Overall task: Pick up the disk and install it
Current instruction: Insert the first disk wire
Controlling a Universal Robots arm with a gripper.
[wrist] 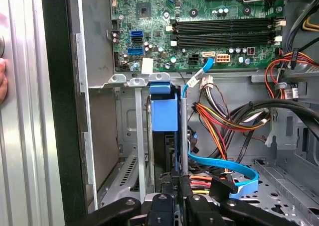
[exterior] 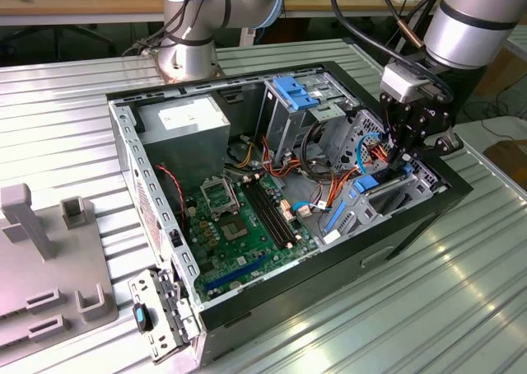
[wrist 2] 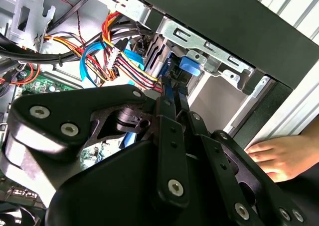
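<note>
The gripper [exterior: 409,156] stands inside the open computer case [exterior: 247,296], at about 3 o'clock in the exterior view, over the drive cage [exterior: 387,197]. Its fingers [wrist: 172,198] look pressed close together on the edge of the disk [wrist: 164,114], which stands on edge in the cage slot, so that its blue rails can follow the guides. A person's hand [wrist 2: 279,156] rests on the table beside the case.

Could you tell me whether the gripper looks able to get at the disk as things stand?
Probably yes: the gripper is already at the disk standing on edge in its bay, nothing between them.
</note>
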